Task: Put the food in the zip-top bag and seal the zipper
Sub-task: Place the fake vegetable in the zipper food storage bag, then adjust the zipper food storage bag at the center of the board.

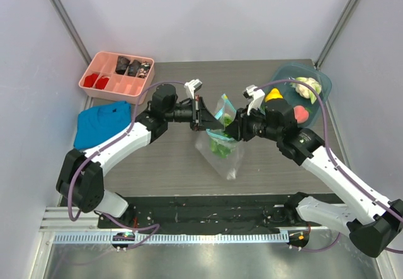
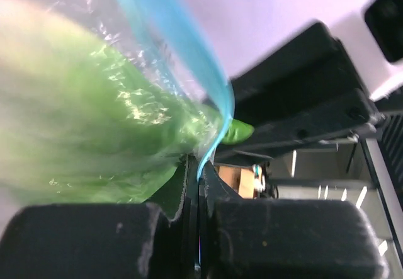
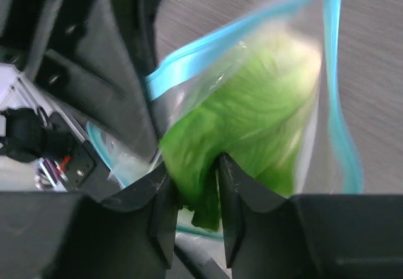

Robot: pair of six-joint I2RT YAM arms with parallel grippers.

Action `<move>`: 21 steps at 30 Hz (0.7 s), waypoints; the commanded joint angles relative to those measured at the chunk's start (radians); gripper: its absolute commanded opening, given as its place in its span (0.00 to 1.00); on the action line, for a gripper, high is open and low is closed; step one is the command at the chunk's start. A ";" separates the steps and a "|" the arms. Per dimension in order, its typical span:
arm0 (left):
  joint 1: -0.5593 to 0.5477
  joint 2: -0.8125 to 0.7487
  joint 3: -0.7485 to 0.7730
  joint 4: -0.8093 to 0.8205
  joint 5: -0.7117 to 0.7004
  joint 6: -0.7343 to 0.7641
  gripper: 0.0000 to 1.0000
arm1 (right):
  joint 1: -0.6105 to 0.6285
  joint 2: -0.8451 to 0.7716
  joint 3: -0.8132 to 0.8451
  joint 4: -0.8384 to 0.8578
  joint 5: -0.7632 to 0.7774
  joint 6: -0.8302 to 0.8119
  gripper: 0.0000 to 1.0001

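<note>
We see the left gripper (image 2: 196,228) clamped on the zipper (image 2: 182,43), holding the zip-top bag (image 1: 230,162) up over the middle of the table (image 1: 164,159). Our right gripper (image 3: 196,194) pinches a green leaf (image 3: 252,121), partly inside the bag's mouth. Yellow fruit (image 1: 274,94) and red fruit (image 1: 301,113) sit in the teal bowl (image 1: 325,77) at the far right corner.

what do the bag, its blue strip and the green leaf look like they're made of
The bag looks like thin clear plastic film, glossy: it crinkles, catches glare, and green shows through. The blue strip seems a thicker translucent plastic band. The green leaf is probably soft toy plastic or rubber, with slight sheen; blur leaves it open.
</note>
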 commanded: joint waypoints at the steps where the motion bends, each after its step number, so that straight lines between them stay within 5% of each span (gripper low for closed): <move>1: 0.026 0.004 -0.035 0.062 -0.088 -0.010 0.00 | 0.022 -0.018 0.100 0.013 -0.073 -0.020 0.39; 8: 0.066 -0.003 -0.064 0.107 -0.063 -0.010 0.00 | 0.021 -0.030 0.151 -0.089 -0.108 -0.072 0.83; 16: 0.069 -0.034 -0.096 0.124 0.010 0.049 0.00 | -0.039 -0.050 0.148 -0.202 -0.093 -0.071 0.82; 21: 0.070 -0.054 -0.123 0.135 0.027 0.058 0.00 | -0.247 0.013 0.030 -0.178 -0.220 -0.014 0.74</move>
